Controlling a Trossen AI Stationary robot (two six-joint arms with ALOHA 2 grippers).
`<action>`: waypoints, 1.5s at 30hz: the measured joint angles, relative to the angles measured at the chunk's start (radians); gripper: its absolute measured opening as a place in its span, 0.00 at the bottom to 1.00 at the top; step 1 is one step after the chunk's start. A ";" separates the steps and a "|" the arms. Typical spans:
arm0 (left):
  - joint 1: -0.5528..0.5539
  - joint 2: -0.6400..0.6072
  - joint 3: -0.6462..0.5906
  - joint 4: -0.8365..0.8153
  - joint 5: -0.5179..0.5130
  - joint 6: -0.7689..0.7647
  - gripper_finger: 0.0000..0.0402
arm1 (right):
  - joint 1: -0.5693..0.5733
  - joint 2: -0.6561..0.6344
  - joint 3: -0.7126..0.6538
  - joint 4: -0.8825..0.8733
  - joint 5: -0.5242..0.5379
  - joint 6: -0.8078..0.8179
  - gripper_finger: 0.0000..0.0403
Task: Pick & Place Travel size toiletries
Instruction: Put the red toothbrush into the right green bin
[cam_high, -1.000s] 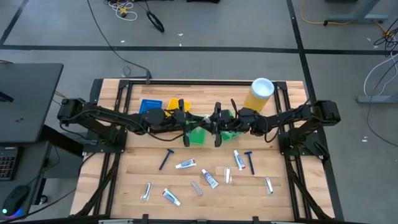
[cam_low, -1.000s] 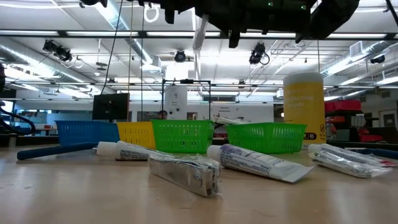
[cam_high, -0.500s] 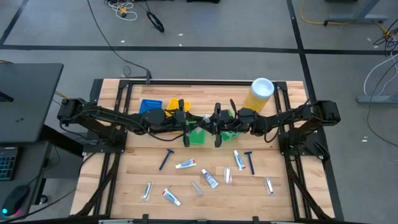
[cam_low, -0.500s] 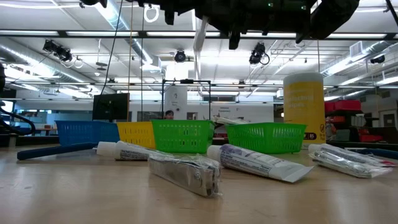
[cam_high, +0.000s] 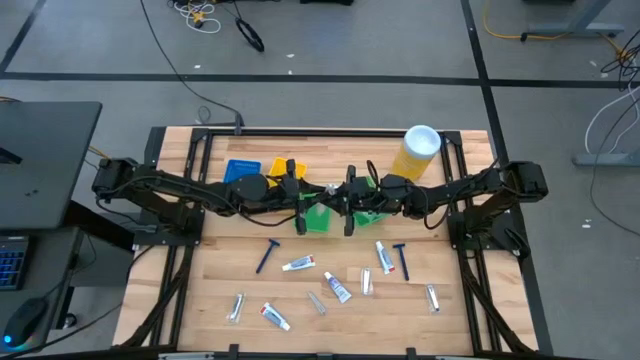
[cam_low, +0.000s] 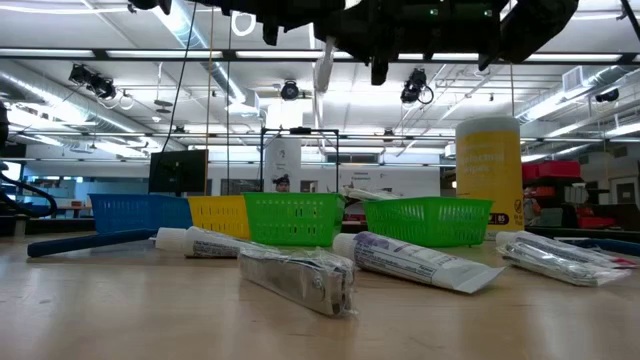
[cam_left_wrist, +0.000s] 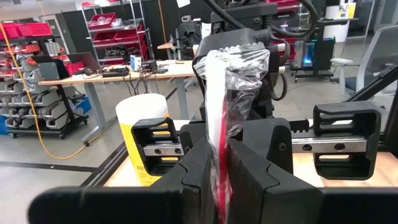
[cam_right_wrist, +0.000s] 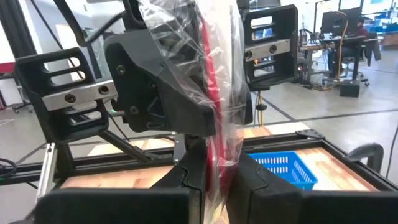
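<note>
Wrapped toothbrush held above the green bins, left gripper and right gripper each clamped on it from opposite sides, other toiletries scattered on the table nearer than the bins.

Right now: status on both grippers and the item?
Left gripper and right gripper both shut on the wrapped toothbrush, held mid-air over the green bins. Other toiletries loose on the table. Nothing in the way.
</note>
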 joint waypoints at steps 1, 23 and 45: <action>0.000 0.000 0.000 -0.006 -0.002 0.000 0.14 | 0.000 0.000 0.000 -0.006 0.002 0.000 0.09; 0.000 0.000 0.001 -0.197 -0.161 -0.073 0.39 | -0.003 -0.053 0.000 -0.418 0.201 0.056 0.09; 0.000 0.000 0.001 -0.317 -0.181 -0.154 0.41 | -0.068 -0.152 0.000 -1.039 0.255 0.351 0.09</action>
